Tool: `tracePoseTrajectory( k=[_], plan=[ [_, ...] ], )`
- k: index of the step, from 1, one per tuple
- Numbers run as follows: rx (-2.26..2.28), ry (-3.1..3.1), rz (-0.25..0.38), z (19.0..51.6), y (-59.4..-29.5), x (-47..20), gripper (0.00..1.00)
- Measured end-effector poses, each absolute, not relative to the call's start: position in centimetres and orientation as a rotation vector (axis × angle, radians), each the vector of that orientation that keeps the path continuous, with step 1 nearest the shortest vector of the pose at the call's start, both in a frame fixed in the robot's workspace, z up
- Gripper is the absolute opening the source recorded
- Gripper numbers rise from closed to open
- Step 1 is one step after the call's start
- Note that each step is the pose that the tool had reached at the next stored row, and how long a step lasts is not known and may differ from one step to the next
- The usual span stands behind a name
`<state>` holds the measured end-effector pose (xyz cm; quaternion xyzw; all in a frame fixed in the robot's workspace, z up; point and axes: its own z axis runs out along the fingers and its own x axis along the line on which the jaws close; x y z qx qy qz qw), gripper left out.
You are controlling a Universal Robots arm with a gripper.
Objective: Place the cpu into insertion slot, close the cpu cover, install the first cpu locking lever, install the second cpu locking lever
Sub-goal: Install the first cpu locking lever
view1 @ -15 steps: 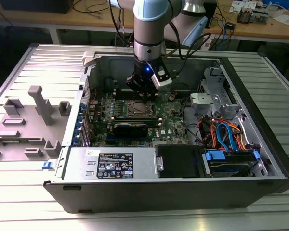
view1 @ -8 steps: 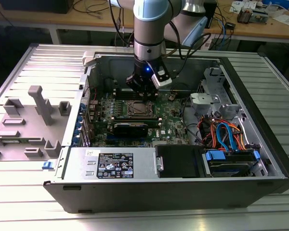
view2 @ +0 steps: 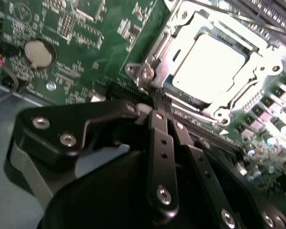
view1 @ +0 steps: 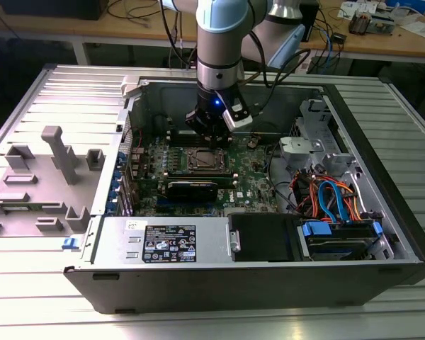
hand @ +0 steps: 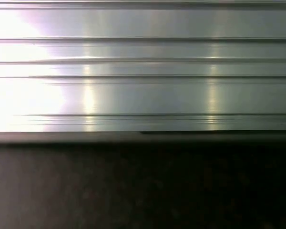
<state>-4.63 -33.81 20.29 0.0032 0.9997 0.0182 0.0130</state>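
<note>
Black jointed pincer (view2: 155, 102) fingers meet beside bright square cpu (view2: 207, 64).

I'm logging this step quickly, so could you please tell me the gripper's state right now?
Gripper: shut, fingers together and holding nothing, tips beside the cpu cover, which lies closed over the cpu.

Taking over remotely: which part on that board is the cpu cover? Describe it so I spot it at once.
Look inside the open computer case, at the green motherboard under the arm. The cpu cover is the silver frame lying around the bright square cpu, unlike the long black card beside it.
</note>
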Motion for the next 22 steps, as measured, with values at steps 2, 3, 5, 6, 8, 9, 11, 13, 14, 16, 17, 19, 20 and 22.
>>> tracePoseTrajectory(
  k=[2, 3, 5, 6, 8, 9, 11, 13, 14, 16, 17, 19, 20, 22],
  plan=[
    [0.01, 3.115, 0.057, 20.36, -33.81, -4.63, 0.11],
    [0.01, 3.115, 0.058, 20.42, -33.81, -4.62, 0.11],
    [0.01, 3.115, 0.057, 20.57, -33.81, -4.62, 0.11],
    [0.01, 3.115, 0.056, 20.71, -33.81, -4.62, 0.11],
    [0.01, 3.115, 0.055, 20.94, -33.81, -4.62, 0.11],
    [0.01, 3.115, 0.054, 20.98, -33.81, -4.62, 0.11],
    [0.01, 3.115, 0.052, 21.0, -33.88, -4.63, 0.11],
    [0.01, 3.115, 0.052, 21.0, -34.07, -4.63, 0.11],
    [0.01, 3.115, 0.052, 20.99, -34.16, -4.63, 0.11],
    [0.01, 3.115, 0.052, 20.99, -34.26, -4.63, 0.11],
    [0.01, 3.115, 0.052, 20.99, -34.26, -4.63, 0.11],
    [0.01, 3.115, 0.052, 21.0, -34.28, -4.63, 0.11],
    [0.01, 3.115, 0.052, 20.99, -34.29, -4.63, 0.11],
    [0.01, 3.115, 0.052, 20.99, -34.34, -4.63, 0.11]
  ],
)
